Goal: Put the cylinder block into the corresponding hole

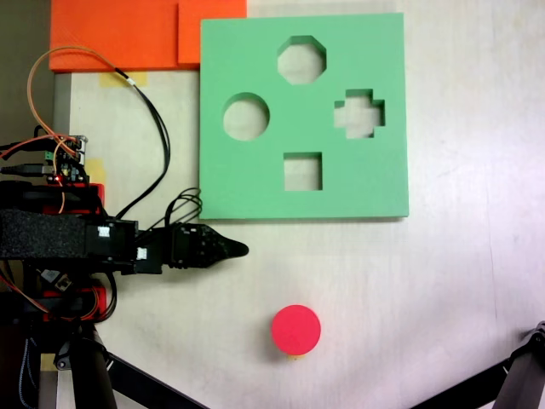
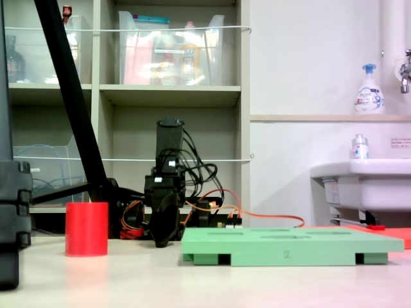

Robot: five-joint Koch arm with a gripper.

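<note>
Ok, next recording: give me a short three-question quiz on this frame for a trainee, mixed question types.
1. True or false: the cylinder block already sits inside a cutout of the green foam board.
2. Multiple choice: in the top-down fixed view, which cutout lies nearest the board's left edge? A) cross B) circular hole C) square
3. Short answer: in the low side-on fixed view, does the block stand upright or lie on its side?

Key:
1. False. It stands on the bare table, apart from the board and from the gripper.
2. B, the circular hole.
3. Upright, flat top up.
</note>
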